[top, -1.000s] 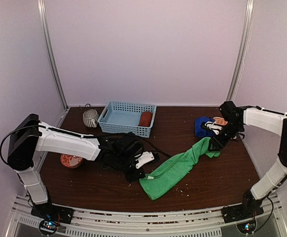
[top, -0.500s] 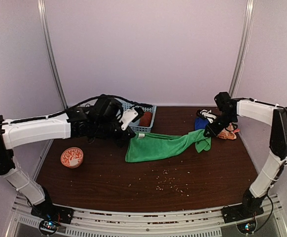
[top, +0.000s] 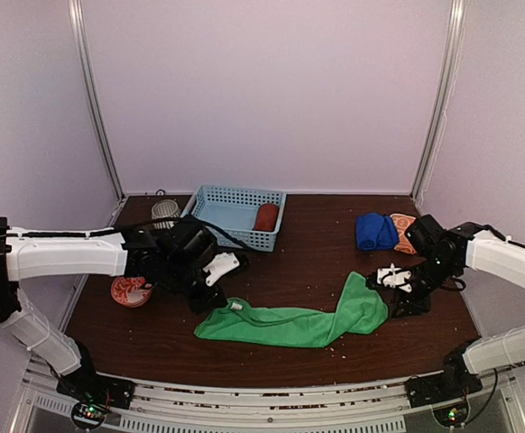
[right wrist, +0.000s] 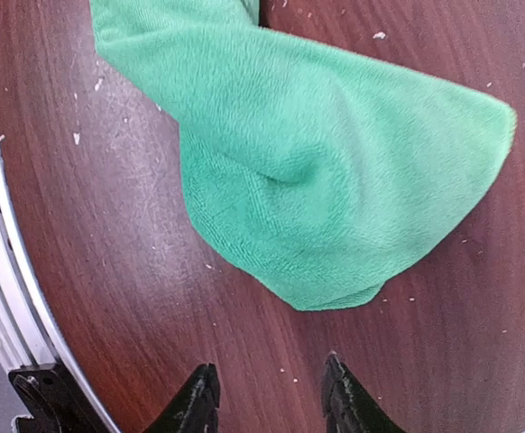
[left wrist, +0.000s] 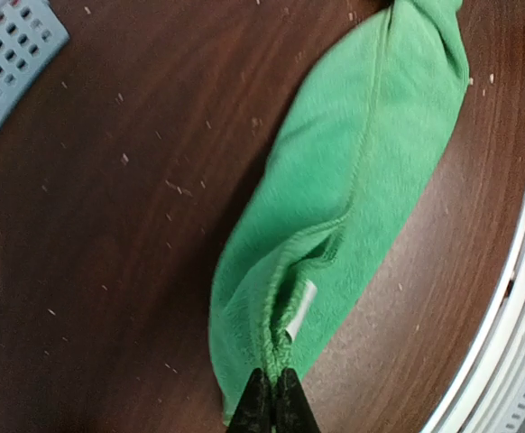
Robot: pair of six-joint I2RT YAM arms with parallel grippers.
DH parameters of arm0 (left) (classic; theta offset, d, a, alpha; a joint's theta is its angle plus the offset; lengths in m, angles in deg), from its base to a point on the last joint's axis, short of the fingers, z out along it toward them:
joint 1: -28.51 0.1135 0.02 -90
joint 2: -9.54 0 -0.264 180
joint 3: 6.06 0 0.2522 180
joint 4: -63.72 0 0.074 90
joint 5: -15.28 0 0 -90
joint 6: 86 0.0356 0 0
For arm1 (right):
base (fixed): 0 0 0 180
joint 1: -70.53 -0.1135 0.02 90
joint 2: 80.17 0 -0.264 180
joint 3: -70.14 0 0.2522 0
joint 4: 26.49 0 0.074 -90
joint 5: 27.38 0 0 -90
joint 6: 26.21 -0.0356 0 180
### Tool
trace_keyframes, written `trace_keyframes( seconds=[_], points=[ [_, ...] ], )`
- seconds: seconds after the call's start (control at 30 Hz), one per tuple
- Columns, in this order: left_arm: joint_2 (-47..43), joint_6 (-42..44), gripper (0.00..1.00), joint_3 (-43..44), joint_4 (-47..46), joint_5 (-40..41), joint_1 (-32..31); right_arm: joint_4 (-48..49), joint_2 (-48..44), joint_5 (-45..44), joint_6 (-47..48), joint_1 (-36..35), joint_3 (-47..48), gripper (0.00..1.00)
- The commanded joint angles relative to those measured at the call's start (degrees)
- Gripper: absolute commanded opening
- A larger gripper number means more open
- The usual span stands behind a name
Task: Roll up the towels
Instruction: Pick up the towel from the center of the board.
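Tabletop (top: pixel 271 271): dark brown wood grain, speckled with pale crumbs. Pale lilac walls (top: pixel 271 90) stand on three sides, and a metal rail (top: pixel 271 401) runs along the near edge.

I can read no writing. The green towel (top: pixel 285 325) has one white tag (left wrist: pixel 300 307), too small for me to make out.

Count: four towels, one basket, one bowl, one mug.

- Green towel: stretched long at 6 o'clock.
- Left gripper (left wrist: pixel 271 401): clamped on the towel's hem, just beside the tag.
- Right gripper (right wrist: pixel 267 397): jaws apart and empty, just short of the towel's other end.
- Blue towel (top: pixel 373 231) and orange towel (top: pixel 403 230): touching, at 2 o'clock.
- Rust-red towel (top: pixel 266 217): rolled, inside the basket (top: pixel 235 236) at 11 o'clock.
- Mug (top: pixel 164 215): at 10 o'clock.
- Bowl (top: pixel 129 290): at 8 o'clock.
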Motion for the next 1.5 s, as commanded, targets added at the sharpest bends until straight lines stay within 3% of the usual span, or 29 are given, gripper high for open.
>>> trace_keyframes(
  seconds=[0.0, 0.3, 0.6, 0.7, 0.83, 0.93, 1.07, 1.17, 1.23, 1.3, 1.47],
  points=[
    [-1.31, 0.46, 0.0, 0.01, 2.54, -4.47, -0.34, -0.73, -0.02, 3.48, -0.5, 2.71, 8.31, 0.41],
    [-0.55, 0.04, 0.0, -0.54, -0.28, -5.66, -0.3, 9.5, 22.77, 4.35, -24.02, 5.75, 18.19, 0.54],
    [0.05, -1.29, 0.0, -0.85, -1.7, -2.14, -0.29, 10.79, 38.15, 3.49, -28.87, 5.67, 25.36, 0.57],
    [1.54, -2.08, 0.0, -0.2, -2.34, 0.3, -0.15, 7.92, 42.86, 7.68, -26.9, 5.62, 28.05, 0.44],
    [2.45, -2.22, 0.0, 2.43, -3.19, 3.71, 0.46, 1.18, 45.72, 15.51, -21.97, 5.6, 33.74, 0.04],
    [1.64, -2.09, 0.0, 6.76, -1.49, 10.66, 2.51, -2.56, 42.39, 17.04, -19.52, 5.84, 40.71, 0.0],
    [-4.39, -1.2, 0.0, 11.32, -0.94, 17.41, 4.61, 1.11, 28.46, 17.83, -13.74, 7.02, 41.84, 0.0],
    [-8.55, -0.95, 0.0, 9.63, -1.73, 15.54, 4.91, 6.56, 15.46, 18.79, -6.96, 7.16, 30.83, 0.04],
    [-10.03, -1.8, 0.0, 5.89, -2.29, 9.97, 4.84, 5.41, 8.26, 19.22, 1.43, 6.83, 21.72, 0.18],
    [-10.64, -4.17, 0.0, 1.24, -3.26, 4.72, 4.89, 2.45, 2.73, 12.83, 11.01, 3.89, 12.49, 0.32],
    [-10.29, -5.21, 0.0, -5.66, -3.93, -8.18, 2.21, 0.72, -4.53, -7.71, 17.73, -0.8, -6.46, 0.43]
  ],
)
